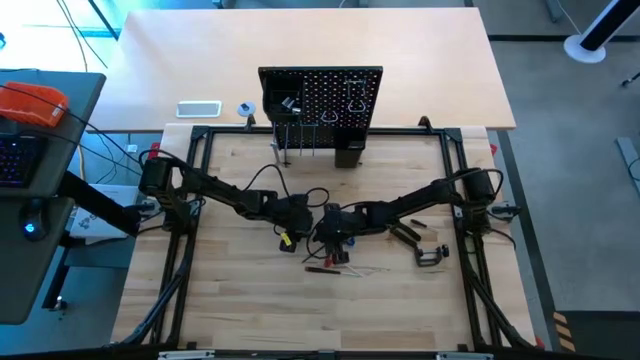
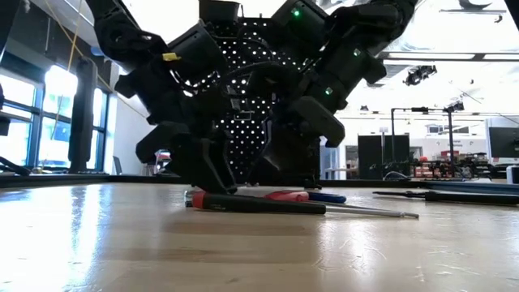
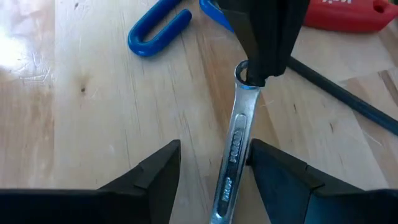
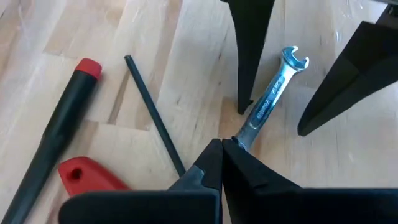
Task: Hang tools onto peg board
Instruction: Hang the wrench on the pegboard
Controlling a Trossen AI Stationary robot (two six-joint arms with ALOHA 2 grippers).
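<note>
Wooden desk [image 1: 240, 310] carries the peg board [image 1: 320, 100] upright at its far edge, tools clustered mid-desk. Right claw [image 4: 222, 144] pinches shut on the wrench [image 4: 267, 102] ring end (seemingly steadying it); left claw [image 3: 214, 158] straddles its shank, fingers parted, likely to take over.

Table centre was crowded — both grippers met over the small silver open-end wrench [image 4: 273, 93], left gripper [image 3: 211, 165] fingers straddling it, right gripper [image 4: 222, 146] pinched shut on its ring end. The black-and-red screwdriver [image 4: 59, 127], thin black hex rod [image 4: 152, 112] and blue U-shaped handle [image 3: 155, 31] hemmed it in. Bare wood lay open toward the near edge [image 1: 300, 320].
</note>
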